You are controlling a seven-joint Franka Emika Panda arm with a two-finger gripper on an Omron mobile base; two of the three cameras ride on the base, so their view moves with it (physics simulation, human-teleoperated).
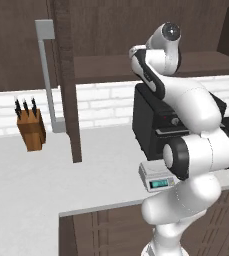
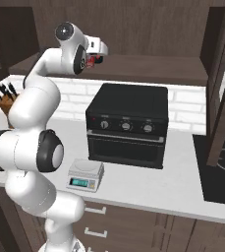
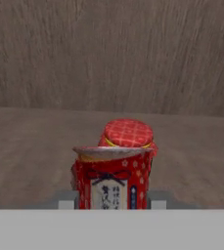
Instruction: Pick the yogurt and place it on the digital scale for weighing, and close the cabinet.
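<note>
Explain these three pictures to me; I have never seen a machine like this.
The white jointed thing is a robot arm in a computer-drawn kitchen. Two pictures are taken from cameras behind it, one on its left and one on its right. The third looks out from its hand.

On the counter stand a black oven, a small scale in front of it and a knife block.

The arm reaches up to the open cupboard's shelf. In the hand picture, the claw has one tip on either side of a red yogurt cup, with a red-lidded jar behind it. I cannot tell whether the claw grips the cup yet.
</note>
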